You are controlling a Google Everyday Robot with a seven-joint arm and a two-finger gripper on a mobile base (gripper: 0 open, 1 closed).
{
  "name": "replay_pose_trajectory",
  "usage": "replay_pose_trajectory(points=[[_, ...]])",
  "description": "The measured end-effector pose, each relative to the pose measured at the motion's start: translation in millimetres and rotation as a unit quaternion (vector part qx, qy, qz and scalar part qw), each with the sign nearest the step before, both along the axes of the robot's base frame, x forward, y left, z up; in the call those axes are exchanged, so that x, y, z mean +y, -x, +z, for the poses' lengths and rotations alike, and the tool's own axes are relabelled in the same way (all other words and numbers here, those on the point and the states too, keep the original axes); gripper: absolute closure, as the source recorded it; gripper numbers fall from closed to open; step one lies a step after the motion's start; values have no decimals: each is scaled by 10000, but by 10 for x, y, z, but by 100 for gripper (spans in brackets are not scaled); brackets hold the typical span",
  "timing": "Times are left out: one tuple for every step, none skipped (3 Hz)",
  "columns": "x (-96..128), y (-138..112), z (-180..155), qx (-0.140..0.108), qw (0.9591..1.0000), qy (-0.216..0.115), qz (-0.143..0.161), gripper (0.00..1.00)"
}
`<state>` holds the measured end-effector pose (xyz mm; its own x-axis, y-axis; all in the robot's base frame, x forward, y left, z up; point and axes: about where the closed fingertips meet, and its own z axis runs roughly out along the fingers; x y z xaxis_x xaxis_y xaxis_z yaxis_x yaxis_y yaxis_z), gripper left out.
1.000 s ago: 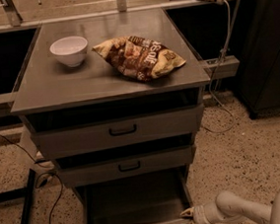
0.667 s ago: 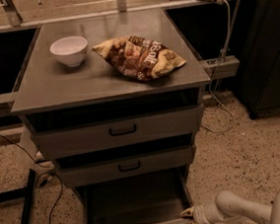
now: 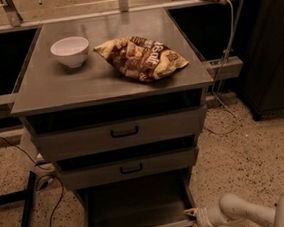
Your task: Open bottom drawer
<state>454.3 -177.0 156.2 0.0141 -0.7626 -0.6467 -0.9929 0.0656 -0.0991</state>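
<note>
The bottom drawer (image 3: 136, 206) of the grey metal cabinet stands pulled out, its inside dark and open to view; its front runs along the lower frame edge and its handle is out of view. My gripper (image 3: 193, 221) is at the drawer's front right corner, by the floor, with two yellowish fingertips spread apart, one above the other. It holds nothing that I can see. The white arm comes in from the lower right.
Above are the middle drawer (image 3: 129, 168) and the top drawer (image 3: 121, 132), each slightly out, with black handles. On the cabinet top sit a white bowl (image 3: 69, 51) and a chip bag (image 3: 141, 58). Cables and a black stand leg (image 3: 27, 204) lie left; speckled floor right.
</note>
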Motion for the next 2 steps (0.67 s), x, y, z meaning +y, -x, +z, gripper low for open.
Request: replay_pose_trajectory(points=[[0,0,0,0,10000,0,0,0],[0,0,0,0,10000,0,0,0]])
